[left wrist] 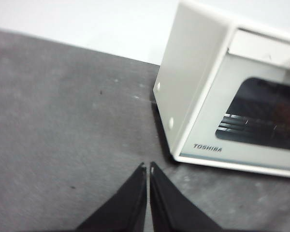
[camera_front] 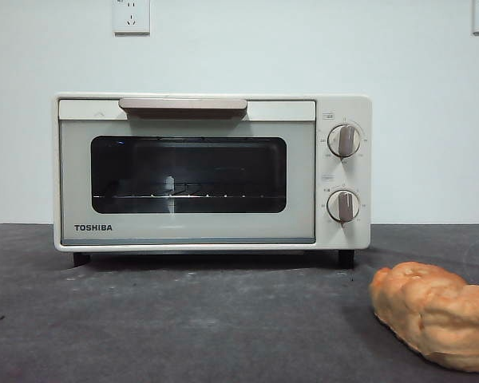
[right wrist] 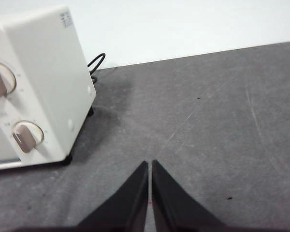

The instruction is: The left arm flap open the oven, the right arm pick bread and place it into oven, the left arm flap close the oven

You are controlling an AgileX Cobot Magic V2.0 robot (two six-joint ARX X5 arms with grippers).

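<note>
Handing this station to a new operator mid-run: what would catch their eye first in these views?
The cream-white TOSHIBA toaster oven dominates the front view, standing mid-table with its door shut and a wire rack visible through the dark glass. The golden bread loaf lies on the grey tabletop nearer the camera, off the oven's knob side. The left gripper and right gripper hang shut over bare table, each beside one end of the oven.

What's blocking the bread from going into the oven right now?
The oven door is shut, its handle up at the top edge. The bread lies on the table in front of the knob side. Nothing else stands between them. Both hands wait off to the sides.
</note>
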